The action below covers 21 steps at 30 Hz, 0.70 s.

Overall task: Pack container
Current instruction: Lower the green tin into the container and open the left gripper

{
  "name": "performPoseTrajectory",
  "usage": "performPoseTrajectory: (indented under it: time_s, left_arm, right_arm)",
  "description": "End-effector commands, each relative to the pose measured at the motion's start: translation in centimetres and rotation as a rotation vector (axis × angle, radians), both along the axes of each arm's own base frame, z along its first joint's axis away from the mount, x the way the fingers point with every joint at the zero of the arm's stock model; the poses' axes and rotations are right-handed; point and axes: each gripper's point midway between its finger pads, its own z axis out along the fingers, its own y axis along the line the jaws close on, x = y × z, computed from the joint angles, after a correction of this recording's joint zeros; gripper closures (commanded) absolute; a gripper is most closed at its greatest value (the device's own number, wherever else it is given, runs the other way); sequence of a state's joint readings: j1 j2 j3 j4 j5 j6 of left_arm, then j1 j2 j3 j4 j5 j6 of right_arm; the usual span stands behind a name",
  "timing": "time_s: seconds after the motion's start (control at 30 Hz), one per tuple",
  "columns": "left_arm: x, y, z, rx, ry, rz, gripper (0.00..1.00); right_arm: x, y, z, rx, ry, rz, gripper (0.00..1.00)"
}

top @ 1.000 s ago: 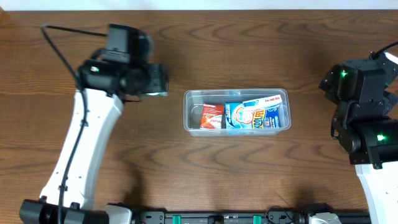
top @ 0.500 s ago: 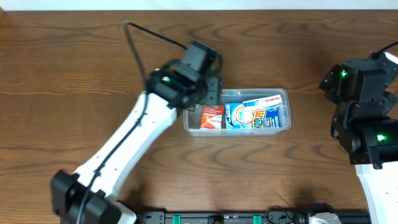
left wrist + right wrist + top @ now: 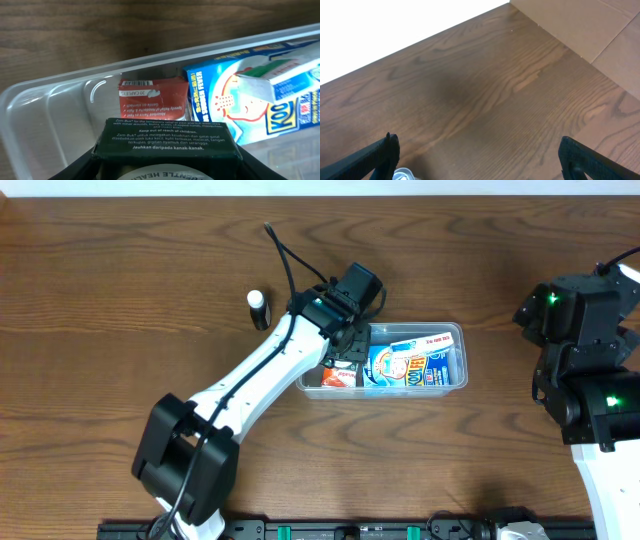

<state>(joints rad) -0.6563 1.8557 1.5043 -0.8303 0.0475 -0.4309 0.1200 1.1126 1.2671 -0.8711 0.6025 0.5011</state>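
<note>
Gripping a dark green box (image 3: 167, 137) tight in my left pincer (image 3: 165, 160), I hover over the container (image 3: 60, 115). Its bare end lies just below, with the long axis running rightward. My right pincer (image 3: 475, 155) gapes empty, well apart.

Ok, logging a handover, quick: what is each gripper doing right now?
Left gripper: closed on a dark green box, above the container.
Right gripper: open, holding nothing.

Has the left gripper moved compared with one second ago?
Yes. In the overhead view the left gripper, carrying a dark green box, has gone right, from the wood left of the container to above its left end.
</note>
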Motion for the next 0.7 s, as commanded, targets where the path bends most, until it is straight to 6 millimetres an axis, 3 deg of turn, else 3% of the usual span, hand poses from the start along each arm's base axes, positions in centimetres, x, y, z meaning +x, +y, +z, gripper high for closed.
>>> performPoseTrajectory:
  time_s: [0.0,0.67]
  left_arm:
    - [0.6,-0.2,-0.6,0.01,0.003,0.041,0.49]
    - [0.8,-0.6,-4.5,0.083,0.026,0.069,0.49]
  right_arm:
    - [-0.1,-0.6,0.5,-0.003,-0.015,-0.03,0.01]
    - [-0.1,-0.6,0.5,-0.003,-0.015,-0.03,0.01]
